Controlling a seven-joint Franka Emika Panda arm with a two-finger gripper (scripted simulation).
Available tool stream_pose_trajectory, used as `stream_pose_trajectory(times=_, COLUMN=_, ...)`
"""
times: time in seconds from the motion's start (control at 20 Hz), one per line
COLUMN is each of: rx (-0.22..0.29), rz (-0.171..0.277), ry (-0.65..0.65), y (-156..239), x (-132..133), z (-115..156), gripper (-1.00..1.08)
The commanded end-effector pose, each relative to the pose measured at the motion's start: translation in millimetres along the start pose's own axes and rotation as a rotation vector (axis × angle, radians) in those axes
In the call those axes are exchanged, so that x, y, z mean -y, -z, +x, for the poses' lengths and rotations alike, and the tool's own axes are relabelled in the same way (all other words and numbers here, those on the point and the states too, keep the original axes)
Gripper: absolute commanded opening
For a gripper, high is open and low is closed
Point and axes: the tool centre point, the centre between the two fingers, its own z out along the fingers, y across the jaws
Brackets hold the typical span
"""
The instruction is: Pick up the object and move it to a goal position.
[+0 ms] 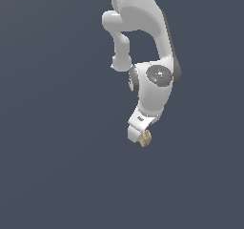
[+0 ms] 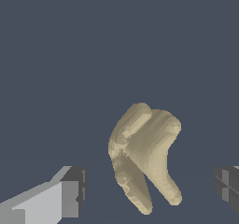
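The object [image 2: 144, 157] is a small tan lumpy chunk with a notch. In the wrist view it sits between the two fingers of my gripper [image 2: 149, 186], with a clear gap to the left finger [image 2: 70, 192] and to the right finger [image 2: 228, 183]. The jaws stand wide apart and touch nothing. In the exterior view the white arm comes down from the top and the gripper [image 1: 139, 137] is low over the floor, with the object [image 1: 146, 138] showing just beside its tip on the exterior view's right. The fingertips are hidden there by the hand.
A plain dark grey-blue floor [image 1: 52, 166] fills both views. No goal marker or other object shows.
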Motion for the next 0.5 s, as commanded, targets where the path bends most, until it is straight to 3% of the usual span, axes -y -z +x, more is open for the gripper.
stream_pose_trajectory(times=0.0, rx=0.001, rz=0.001, ry=0.001, y=-7, x=1, z=0, gripper=1.0)
stream_pose_trajectory(times=0.45, rx=0.0, rz=0.0, ry=0.006, y=-45, x=1, z=0, gripper=1.0)
